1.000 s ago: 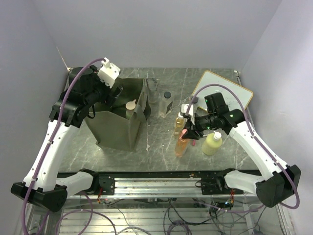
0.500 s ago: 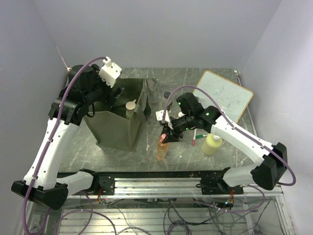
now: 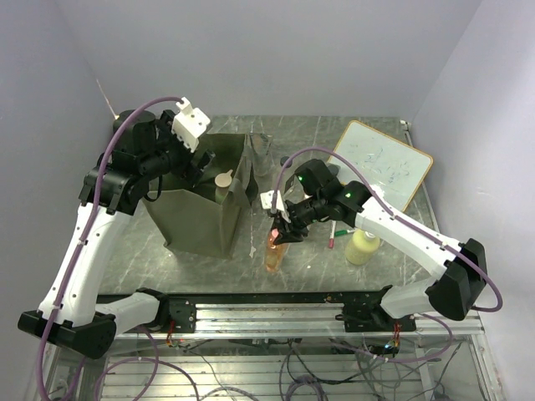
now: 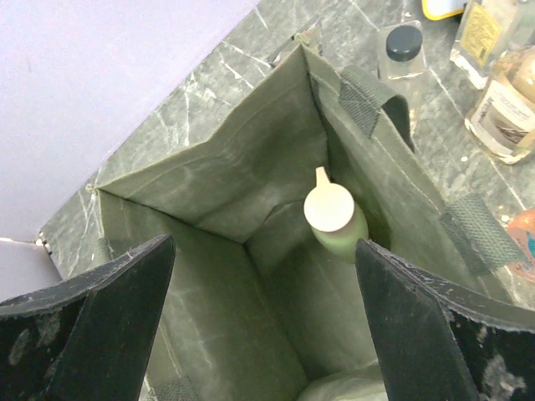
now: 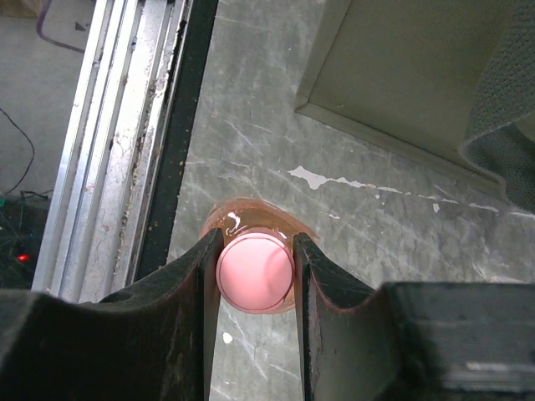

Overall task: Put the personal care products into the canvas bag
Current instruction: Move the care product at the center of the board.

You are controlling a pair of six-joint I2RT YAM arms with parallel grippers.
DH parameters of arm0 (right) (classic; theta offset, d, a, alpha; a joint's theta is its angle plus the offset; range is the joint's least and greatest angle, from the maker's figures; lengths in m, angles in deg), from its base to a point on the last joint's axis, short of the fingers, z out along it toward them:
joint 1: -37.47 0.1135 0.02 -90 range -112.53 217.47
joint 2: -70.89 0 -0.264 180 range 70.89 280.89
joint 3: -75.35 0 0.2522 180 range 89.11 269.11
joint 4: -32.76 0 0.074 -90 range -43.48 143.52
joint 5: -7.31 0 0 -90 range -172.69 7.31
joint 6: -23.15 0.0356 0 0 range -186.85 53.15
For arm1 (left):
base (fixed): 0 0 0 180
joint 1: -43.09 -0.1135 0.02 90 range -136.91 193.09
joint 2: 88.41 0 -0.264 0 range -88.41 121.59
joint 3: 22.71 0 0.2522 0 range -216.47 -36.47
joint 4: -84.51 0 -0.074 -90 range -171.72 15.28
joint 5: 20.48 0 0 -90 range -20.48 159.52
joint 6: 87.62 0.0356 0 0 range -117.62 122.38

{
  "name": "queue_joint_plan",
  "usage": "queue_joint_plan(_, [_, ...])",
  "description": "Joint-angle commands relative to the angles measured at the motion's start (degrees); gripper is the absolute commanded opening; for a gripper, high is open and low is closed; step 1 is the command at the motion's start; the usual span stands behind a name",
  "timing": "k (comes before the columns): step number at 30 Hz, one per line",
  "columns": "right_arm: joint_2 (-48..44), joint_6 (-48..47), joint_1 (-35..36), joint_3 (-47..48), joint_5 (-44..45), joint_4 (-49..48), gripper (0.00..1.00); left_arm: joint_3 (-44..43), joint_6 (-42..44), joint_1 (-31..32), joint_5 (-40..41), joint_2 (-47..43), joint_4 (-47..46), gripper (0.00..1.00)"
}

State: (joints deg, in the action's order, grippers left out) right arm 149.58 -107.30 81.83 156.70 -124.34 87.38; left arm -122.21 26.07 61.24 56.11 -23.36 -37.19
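Right gripper (image 5: 255,276): fingers clenched on the pink cap (image 5: 253,269) of the orange bottle (image 3: 272,252). The bottle is upright near the table's (image 3: 318,269) front edge, just right of the canvas bag (image 3: 196,221). Wrist view hides most of its body under the cap, so cannot tell whether the base touches the table.

Left gripper (image 4: 263,244): fingers spread wide, nothing between them, over the bag mouth. Inside the bag, a pale green bottle (image 4: 334,219) stands in a corner.

Beyond the bag, an amber bottle (image 4: 504,109) is cut off by the frame.
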Motion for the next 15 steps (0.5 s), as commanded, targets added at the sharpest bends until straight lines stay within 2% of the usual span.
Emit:
queue_joint_plan(1, [-0.7,-0.8,0.2,0.7,0.2,-3.6,0.38,-2.7,-0.7,-0.4,-4.7,-0.5,0.6,0.99])
queue_joint_plan(2, [-0.6,-0.8,0.2,0.8,0.3,-3.4,0.44,-2.9,-0.7,-0.4,-5.0,-0.4,0.8,0.99])
queue_joint_plan(5, [-0.3,-0.8,0.2,0.9,-0.2,-3.1,0.53,-3.5,0.0,-0.4,-5.9,0.0,1.6,0.99])
queue_joint_plan(11, [-1.6,0.3,0.2,0.9,-0.6,-3.5,0.79,-4.4,1.3,-0.4,-9.3,0.4,3.4,0.99])
queue_joint_plan(15, [-4.7,1.1,-0.1,1.5,1.5,-3.0,0.84,-7.6,1.4,-0.2,-13.3,2.0,5.2,0.99])
